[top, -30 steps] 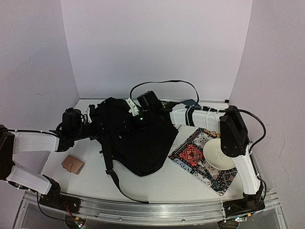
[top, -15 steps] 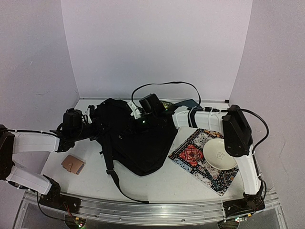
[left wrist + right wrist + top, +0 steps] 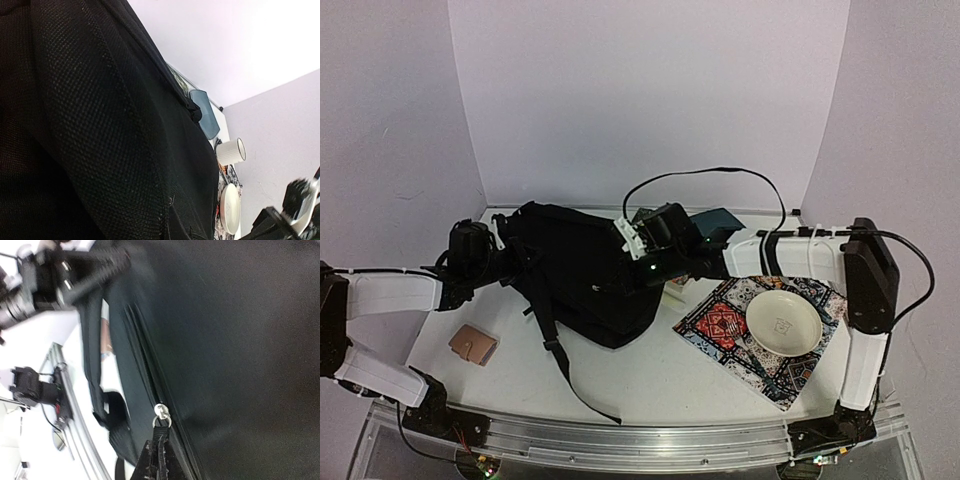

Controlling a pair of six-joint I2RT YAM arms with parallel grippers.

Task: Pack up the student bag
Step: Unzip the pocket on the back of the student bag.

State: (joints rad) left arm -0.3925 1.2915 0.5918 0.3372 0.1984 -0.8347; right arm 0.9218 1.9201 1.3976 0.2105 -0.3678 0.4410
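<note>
The student bag [image 3: 582, 275], a big black fabric backpack, lies mid-table with a strap [image 3: 560, 365] trailing toward the front edge. My left gripper [image 3: 490, 262] is shut on the bag's left edge; its wrist view is filled with black fabric [image 3: 100, 130] and its fingers are hidden. My right gripper [image 3: 638, 268] sits at the bag's right side. In the right wrist view that gripper [image 3: 160, 460] is shut on the black zipper pull strap. The strap hangs from a silver zipper slider [image 3: 161, 411] on the bag [image 3: 240, 340].
A cream plate [image 3: 784, 322] rests on a patterned mat [image 3: 720, 325] at the right. A teal pouch [image 3: 718, 222] lies behind the right arm. A brown wallet [image 3: 473, 344] sits front left. The left wrist view shows a white cup [image 3: 230, 151] beyond the bag.
My right gripper closed on the zipper pull strap and moved right, its elbow swinging out to the right. The bag was drawn taut and shifted. The left gripper kept its hold.
</note>
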